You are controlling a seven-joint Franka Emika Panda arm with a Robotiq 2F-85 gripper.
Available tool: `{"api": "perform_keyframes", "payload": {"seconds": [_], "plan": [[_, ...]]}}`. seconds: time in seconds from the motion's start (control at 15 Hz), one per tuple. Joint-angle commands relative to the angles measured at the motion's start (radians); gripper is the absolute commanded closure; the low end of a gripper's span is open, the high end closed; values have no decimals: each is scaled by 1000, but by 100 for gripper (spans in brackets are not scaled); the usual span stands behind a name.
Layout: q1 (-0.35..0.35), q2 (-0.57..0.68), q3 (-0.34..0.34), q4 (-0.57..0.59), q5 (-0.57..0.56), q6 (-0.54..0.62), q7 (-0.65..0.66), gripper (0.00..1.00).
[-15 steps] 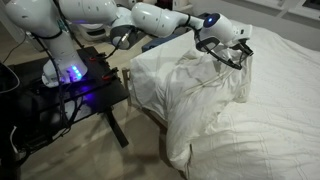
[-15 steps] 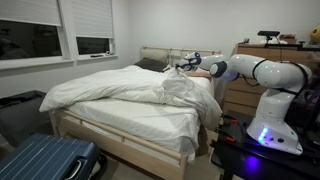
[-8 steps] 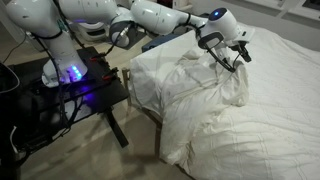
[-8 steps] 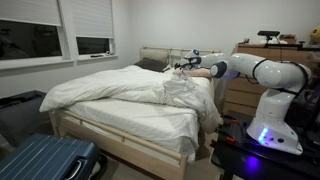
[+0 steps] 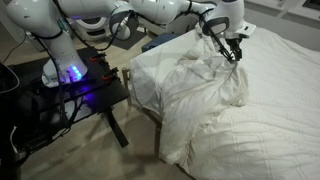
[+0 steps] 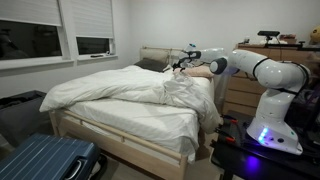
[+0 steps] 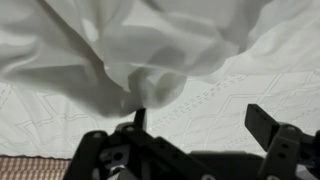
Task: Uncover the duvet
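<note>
Gripper [image 5: 232,50] spread wide, nothing pinched, just over the duvet [image 5: 200,100] bunched on the bed. In an exterior view, suitcase [image 6: 45,160] at 7 o'clock and dresser [image 6: 238,95] at 3 o'clock, both well apart from it.

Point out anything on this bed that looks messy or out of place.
The duvet is bunched into a crumpled heap at the corner of the bed nearest the robot, not spread flat. The gripper hangs open above it, holding nothing.
</note>
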Motion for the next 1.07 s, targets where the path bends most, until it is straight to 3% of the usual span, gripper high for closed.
{"api": "perform_keyframes", "payload": {"seconds": [0.0,0.47,1.0], "plan": [[11,-80,-6,-35,12,-171,29,0],[33,-172,-20,-36,2,-547,35,0],[71,-202,-58,-33,-17,-791,38,0]]}}
